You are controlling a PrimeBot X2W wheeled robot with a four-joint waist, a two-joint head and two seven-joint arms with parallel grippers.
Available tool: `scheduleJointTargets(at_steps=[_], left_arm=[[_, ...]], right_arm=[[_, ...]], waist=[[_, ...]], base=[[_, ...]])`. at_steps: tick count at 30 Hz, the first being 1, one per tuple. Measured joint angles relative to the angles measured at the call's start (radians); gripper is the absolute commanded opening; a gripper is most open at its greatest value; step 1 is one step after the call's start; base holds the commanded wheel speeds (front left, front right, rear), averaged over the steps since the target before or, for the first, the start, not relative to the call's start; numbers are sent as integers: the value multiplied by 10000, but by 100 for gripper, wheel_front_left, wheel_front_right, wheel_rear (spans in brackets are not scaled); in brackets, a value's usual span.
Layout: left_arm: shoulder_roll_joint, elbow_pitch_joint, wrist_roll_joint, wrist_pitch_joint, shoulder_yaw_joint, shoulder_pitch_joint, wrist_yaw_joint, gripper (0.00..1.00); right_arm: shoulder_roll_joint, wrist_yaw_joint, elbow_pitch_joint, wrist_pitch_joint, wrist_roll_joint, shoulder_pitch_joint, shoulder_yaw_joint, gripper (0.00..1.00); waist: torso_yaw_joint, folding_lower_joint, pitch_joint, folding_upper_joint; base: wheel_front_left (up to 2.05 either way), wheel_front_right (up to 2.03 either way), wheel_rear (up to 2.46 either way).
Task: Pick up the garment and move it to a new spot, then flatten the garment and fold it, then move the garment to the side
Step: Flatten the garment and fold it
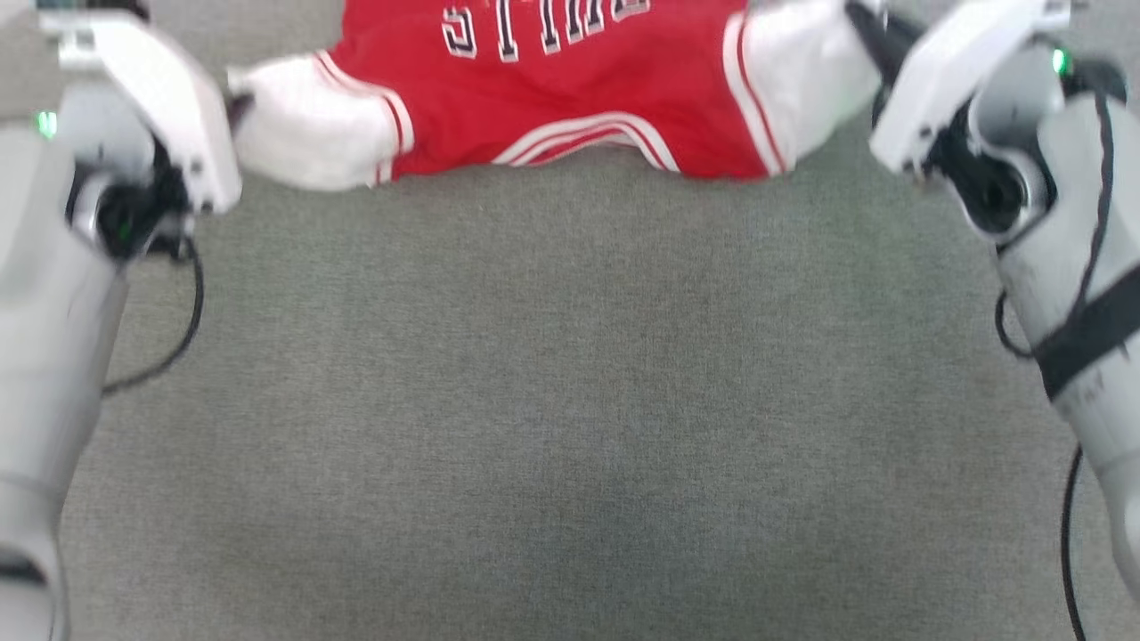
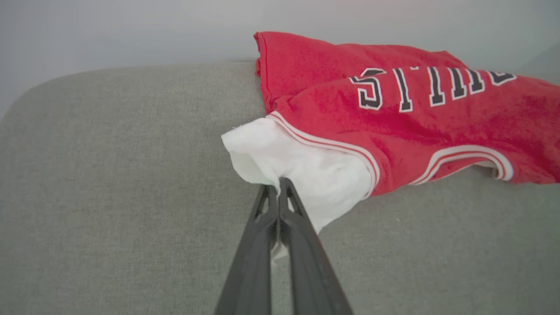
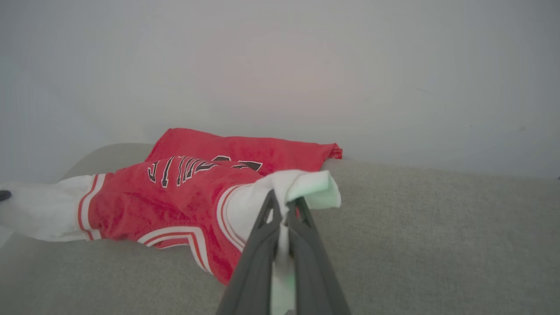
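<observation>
- One red jersey-style shirt (image 1: 570, 98) with white sleeves, red-and-white striped trim and black white-outlined lettering is strung out between the two arms. It sits at the far end of the grey woven fabric surface (image 1: 570, 401). Its far part is doubled over near the back edge, so it's definitely not flat yet.
- Left gripper (image 2: 278, 187): the long dark fingers are pressed together on the edge of the white sleeve (image 2: 302, 166) on that side, with a sliver of cloth pinched between them.
- Right gripper (image 3: 285, 200): same deal, clamped on the other sleeve, with cloth bunched up over the tips.
- My read is that this is the carry/spread-out stage and no folding has started.
- Biggest worry: both bites are thin, right at the sleeve edges. Pull the arms apart too hard and one sleeve could slip out, and the whole thing flops down lopsided.
- Set it down slack and that doubled-over red part probably ends up trapped underneath, which makes flattening a pain.
- It's also close to the back edge by the pale wall (image 3: 280, 65). Drift further that way and the hem could slide off.
</observation>
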Motion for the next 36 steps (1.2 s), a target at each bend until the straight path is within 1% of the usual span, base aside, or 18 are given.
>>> scheduleJointTargets(at_steps=[4, 5, 8, 12, 17, 21, 22, 23, 26, 28, 30, 33, 36], left_arm=[[510, -734, -407, 802, -13, 1170, 38, 0], [589, -1028, -558, 988, 25, 1470, 125, 0], [968, -2130, -779, 1578, 59, 2413, 579, 0], [1770, -4111, -1220, 2134, 232, 4020, 1440, 0], [2809, -7014, -1720, 2543, 529, 6239, 2832, 0], [3498, -8909, -2017, 2775, 754, 7790, 3864, 0], [3638, -9336, -2094, 2788, 815, 8141, 4105, 0], [3638, -9336, -2094, 2788, 815, 8141, 4105, 0], [3979, -10349, -2307, 2847, 882, 9104, 4698, 0], [4134, -10857, -2416, 2863, 897, 9688, 5045, 0], [4249, -11306, -2443, 2796, 905, 10182, 5292, 0], [4274, -11693, -2502, 2589, 890, 10759, 5509, 0], [4142, -11764, -2506, 2266, 905, 11047, 5515, 0]], right_arm=[[-445, 0, -809, 1024, 633, 1112, -4, 0], [-593, 0, -993, 1256, 715, 1406, -35, 0], [-938, 0, -1670, 2011, 1020, 2273, -199, 0], [-1358, 0, -2711, 2972, 1145, 3467, -462, 0], [-1735, 0, -4197, 4504, 1195, 5076, -865, 0], [-1923, 0, -5532, 5793, 1260, 6417, -1450, 0], [-1933, 0, -5904, 6109, 1260, 6787, -1616, 0], [-1933, 0, -5904, 6109, 1260, 6787, -1616, 0], [-1981, 0, -7005, 7055, 1143, 7881, -2188, 0], [-1881, 0, -7716, 7634, 1064, 8680, -2602, 0], [-1712, 0, -8441, 8077, 779, 9415, -3033, 0], [-1227, 0, -9398, 8636, 372, 10459, -3641, 0], [-708, 0, -10065, 8863, -127, 11138, -4132, 0]], waist=[[-1, 0, -334, 0], [5, 0, -412, 0], [18, 0, -637, 0], [9, 0, -912, 0], [-19, 0, -1217, 0], [-12, 0, -1355, 0], [-9, 0, -1374, 0], [-9, 0, -1374, 0], [8, 0, -1411, 0], [13, 0, -1429, 0], [23, 0, -1412, 0], [53, 0, -1345, 0], [82, 0, -1229, 0]], base=[[0, 0, 0], [0, 0, 0], [0, 0, 0], [0, 0, 0], [0, 0, 0], [0, 0, 0], [0, 0, 0], [0, 0, 0], [0, 0, 0], [0, 0, 0], [0, 0, 0], [0, 0, 0], [0, 0, 0]])
